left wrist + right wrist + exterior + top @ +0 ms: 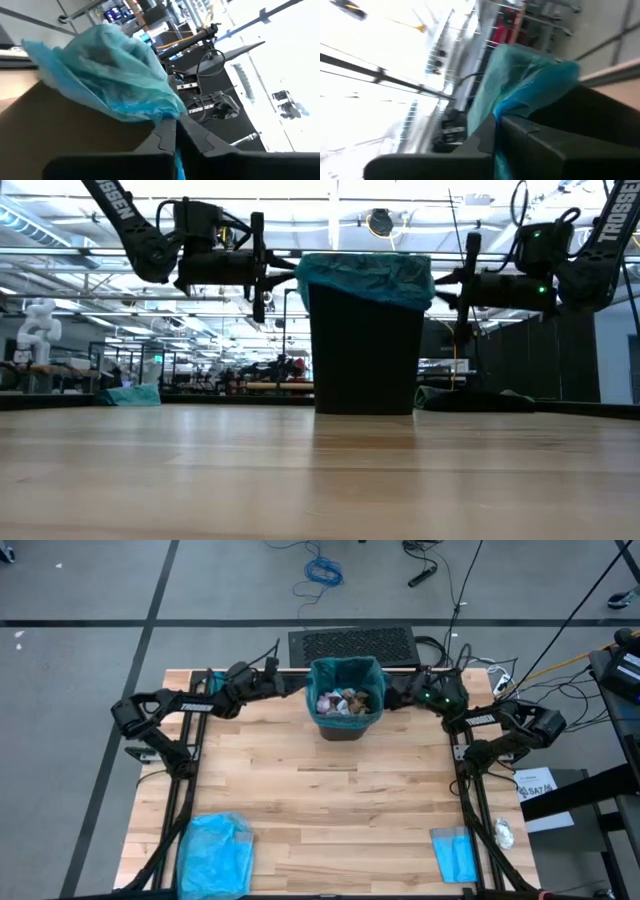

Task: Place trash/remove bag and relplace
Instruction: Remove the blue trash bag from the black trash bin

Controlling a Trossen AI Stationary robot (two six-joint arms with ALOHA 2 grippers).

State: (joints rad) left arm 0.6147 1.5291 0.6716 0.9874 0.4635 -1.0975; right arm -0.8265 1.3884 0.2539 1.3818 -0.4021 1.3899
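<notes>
Left claw (297, 686) and right claw (392, 692) are clenching the bag (345, 673) rim | thin, crinkly, tear-prone film.

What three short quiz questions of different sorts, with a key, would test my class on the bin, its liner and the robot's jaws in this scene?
1. True or false: the trash lies scattered on the table.
2. Multiple choice: what is each gripper shut on? A) the black bin's base B) the bag's rim C) the pale blue bags
3. Short answer: on which sides of the bin are the two grippers?

Key
1. False: it sits inside the lined bin.
2. B: the left gripper and right gripper both pinch the bag at the bin's top edge.
3. Opposite sides, left and right.
</notes>
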